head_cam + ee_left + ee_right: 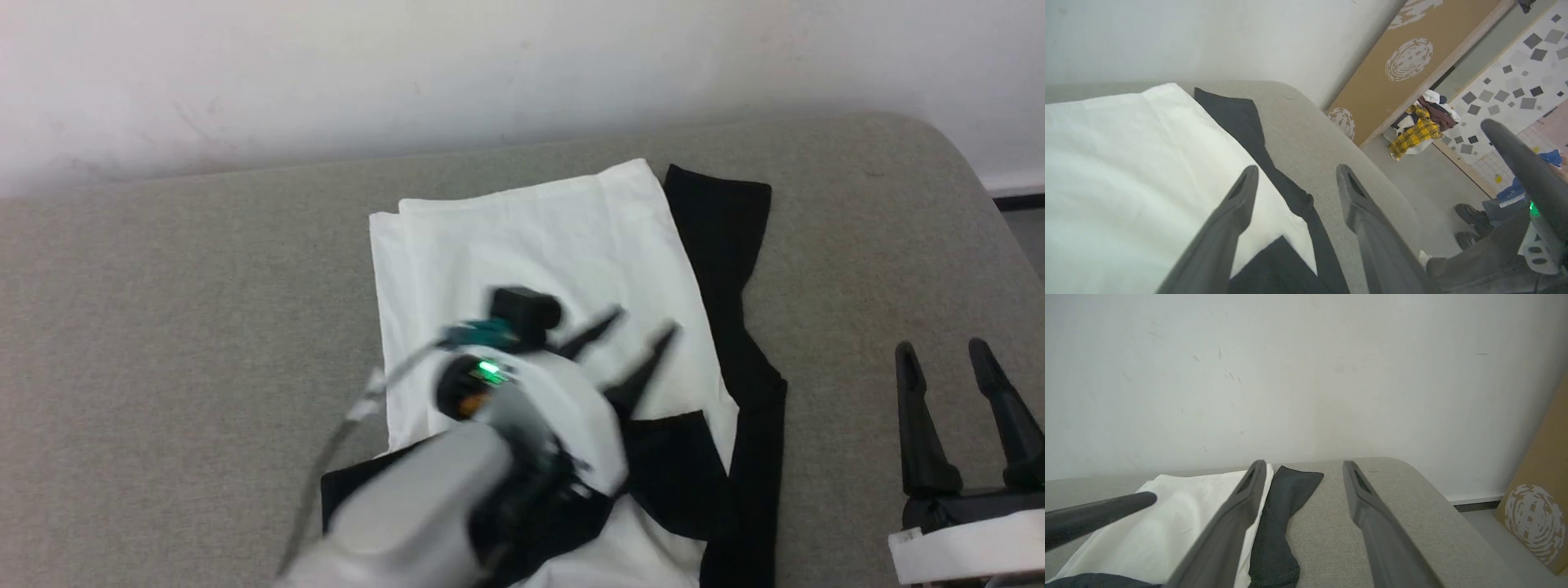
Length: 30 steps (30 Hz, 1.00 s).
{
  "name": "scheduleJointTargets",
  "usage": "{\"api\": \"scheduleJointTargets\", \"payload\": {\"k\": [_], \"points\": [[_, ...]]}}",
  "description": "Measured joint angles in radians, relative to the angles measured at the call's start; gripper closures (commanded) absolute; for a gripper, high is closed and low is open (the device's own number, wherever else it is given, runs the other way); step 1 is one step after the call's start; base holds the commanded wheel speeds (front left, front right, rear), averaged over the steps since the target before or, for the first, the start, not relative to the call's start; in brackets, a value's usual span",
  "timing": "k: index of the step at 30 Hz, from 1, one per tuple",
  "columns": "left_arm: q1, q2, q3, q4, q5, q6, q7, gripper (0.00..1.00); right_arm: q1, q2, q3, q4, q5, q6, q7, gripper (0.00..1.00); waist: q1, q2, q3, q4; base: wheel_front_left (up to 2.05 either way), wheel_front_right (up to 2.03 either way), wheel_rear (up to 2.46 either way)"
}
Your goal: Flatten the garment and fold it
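Grey padded surface (163, 327), white wall (326, 65), printed brown board (1412, 61), yellow plaid cloth (1414, 134)

Tally: one garment, two grippers, four fingers, one padded surface.

One garment (539, 245) lies directly under the left gripper (645, 319). There are two grippers in all, the right gripper (941, 345) being the second, and each has two long dark fingers (918, 425), four in total. One grey padded surface (163, 327) lies beneath both grippers. One green light (488, 369) glows just behind the left gripper's fingers. Beyond the left gripper's fingertips and off to their right stands one cardboard panel (1437, 81) with three round white prints (1408, 59). One heap of clothes (1419, 128) lies at its foot. Nearer the left gripper are a person's two dark shoes (1472, 216).
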Motion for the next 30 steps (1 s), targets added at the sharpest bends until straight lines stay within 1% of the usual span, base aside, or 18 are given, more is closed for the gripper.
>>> {"api": "scheduleJointTargets", "payload": {"k": [3,6,7,10,12,14,16,17,18,21,23,25,30], "points": [[0.018,0.106,0.068,-0.099,0.013,0.029,-0.069,0.00,0.006,0.000,0.007,0.004,0.005,0.000,-0.001,0.00,0.0000,0.0000,-0.014,0.012,0.00,0.00,0.00],[0.085,0.202,0.137,-0.220,0.043,0.078,-0.174,0.00,0.006,0.000,0.011,0.011,0.009,0.000,-0.005,0.00,0.0000,0.0000,-0.021,0.022,0.00,0.00,0.00],[0.113,0.231,0.165,-0.256,0.059,0.101,-0.206,0.00,0.007,0.000,0.011,0.016,0.009,0.000,-0.009,0.00,0.0000,0.0000,-0.023,0.024,0.00,0.00,0.00],[0.209,0.310,0.256,-0.362,0.132,0.198,-0.251,0.00,0.009,0.000,0.010,0.029,0.017,0.000,-0.020,0.00,0.0000,0.0000,-0.025,0.031,0.00,0.00,0.00],[0.286,0.344,0.326,-0.427,0.193,0.258,-0.258,0.00,0.013,0.000,0.009,0.036,0.021,0.000,-0.025,0.00,0.0000,0.0000,-0.025,0.035,0.00,0.00,0.00],[0.371,0.357,0.410,-0.498,0.281,0.307,-0.259,0.00,0.020,0.000,0.008,0.042,0.027,0.000,-0.031,0.00,0.0000,0.0000,-0.025,0.039,0.00,0.00,0.00],[0.464,0.363,0.482,-0.549,0.359,0.338,-0.259,0.00,0.021,0.000,0.009,0.048,0.028,0.000,-0.036,0.00,0.0000,0.0000,-0.027,0.041,0.00,0.00,0.00],[0.518,0.354,0.528,-0.572,0.382,0.353,-0.259,0.00,0.021,0.000,0.010,0.051,0.030,0.000,-0.037,0.00,0.0000,0.0000,-0.028,0.042,0.00,0.00,0.00],[0.568,0.346,0.560,-0.587,0.405,0.359,-0.259,0.00,0.021,0.000,0.009,0.054,0.033,0.000,-0.039,0.00,0.0000,0.0000,-0.030,0.044,0.00,0.00,0.00],[0.706,0.322,0.629,-0.601,0.458,0.356,-0.259,0.00,0.024,0.000,0.008,0.064,0.038,0.000,-0.046,0.00,0.0000,0.0000,-0.035,0.051,0.00,0.00,0.00],[0.777,0.305,0.649,-0.599,0.488,0.330,-0.259,0.00,0.028,0.000,0.009,0.070,0.042,0.000,-0.047,0.00,0.0000,0.0000,-0.040,0.054,0.00,0.00,0.00],[0.821,0.271,0.671,-0.599,0.500,0.304,-0.259,0.00,0.035,0.000,0.005,0.073,0.043,0.000,-0.049,0.00,-0.0001,0.0000,-0.045,0.059,0.00,0.00,0.00],[0.857,0.207,0.693,-0.574,0.542,0.227,-0.259,0.00,0.047,0.000,-0.009,0.085,0.049,0.000,-0.054,0.00,-0.0001,0.0000,-0.058,0.076,0.00,0.00,0.00]]}}
